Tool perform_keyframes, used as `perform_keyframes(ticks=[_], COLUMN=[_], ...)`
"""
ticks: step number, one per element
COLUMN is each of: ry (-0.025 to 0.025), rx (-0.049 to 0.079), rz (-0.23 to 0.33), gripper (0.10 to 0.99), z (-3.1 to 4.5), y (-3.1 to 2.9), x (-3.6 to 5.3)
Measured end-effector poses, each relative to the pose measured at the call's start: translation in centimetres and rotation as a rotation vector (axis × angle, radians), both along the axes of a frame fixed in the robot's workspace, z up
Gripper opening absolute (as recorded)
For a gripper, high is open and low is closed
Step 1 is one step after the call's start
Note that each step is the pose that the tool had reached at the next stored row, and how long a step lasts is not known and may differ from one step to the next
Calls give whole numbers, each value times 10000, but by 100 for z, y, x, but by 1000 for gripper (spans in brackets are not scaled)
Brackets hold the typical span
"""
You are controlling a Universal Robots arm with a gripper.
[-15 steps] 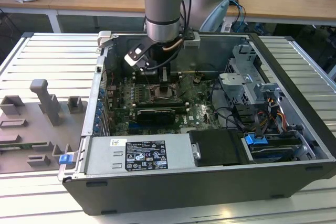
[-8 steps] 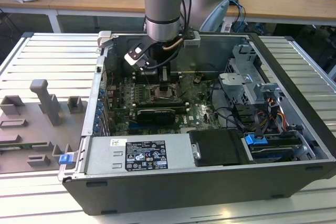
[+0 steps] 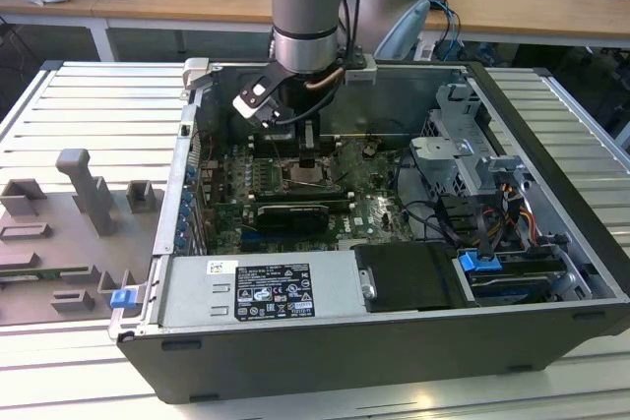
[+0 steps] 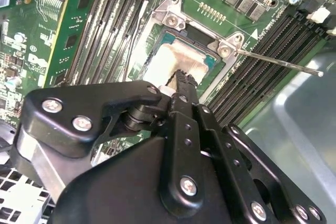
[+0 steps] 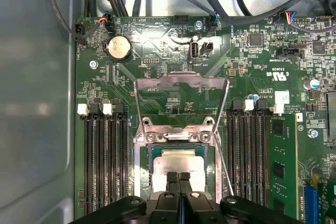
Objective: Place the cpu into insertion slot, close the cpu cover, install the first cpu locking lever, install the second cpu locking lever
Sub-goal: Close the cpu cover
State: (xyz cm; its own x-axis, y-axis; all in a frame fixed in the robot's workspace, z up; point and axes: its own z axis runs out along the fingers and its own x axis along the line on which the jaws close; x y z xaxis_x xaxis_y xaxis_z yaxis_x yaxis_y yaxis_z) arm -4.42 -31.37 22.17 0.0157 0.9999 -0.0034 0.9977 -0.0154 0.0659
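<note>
The cpu (image 5: 177,160) lies flat in the insertion slot (image 5: 144,177) on the green board, its pale metal face up. It is also seen in the second wrist view as the cpu (image 4: 170,60). The cpu cover (image 5: 181,83) stands raised on its hinge, away from the socket. My gripper (image 5: 178,176) is shut, fingertips pressed together just over the chip's face, with nothing seen between them. From outside, the gripper (image 3: 307,157) hangs straight down over the socket inside the open computer case. A thin locking lever (image 4: 278,62) sticks out unlatched beside the socket.
Long black memory slots (image 5: 102,161) flank the socket on both sides. A black graphics card (image 3: 290,215), a silver power supply (image 3: 261,292), a drive cage (image 3: 463,159) and loose cables crowd the case. Grey fixture blocks (image 3: 84,194) stand on the table at the exterior view's left.
</note>
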Motion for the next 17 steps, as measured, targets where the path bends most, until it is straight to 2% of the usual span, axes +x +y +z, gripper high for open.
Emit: perform_keyframes(ticks=[3,5,7,8,11,12,15,17], ry=[0,1,1,1,31,48,53,55], rx=[-1,-2,-1,-2,1,-1,-5,-10], rz=[0,-1,-1,0,0,-1,-1,0], gripper=[106,106,106,106,106,106,106,106], z=[196,263,432,479,500,501,501,499], y=[0,0,0,0,1,0,0,0], x=[0,0,0,0,58,123,248,293])
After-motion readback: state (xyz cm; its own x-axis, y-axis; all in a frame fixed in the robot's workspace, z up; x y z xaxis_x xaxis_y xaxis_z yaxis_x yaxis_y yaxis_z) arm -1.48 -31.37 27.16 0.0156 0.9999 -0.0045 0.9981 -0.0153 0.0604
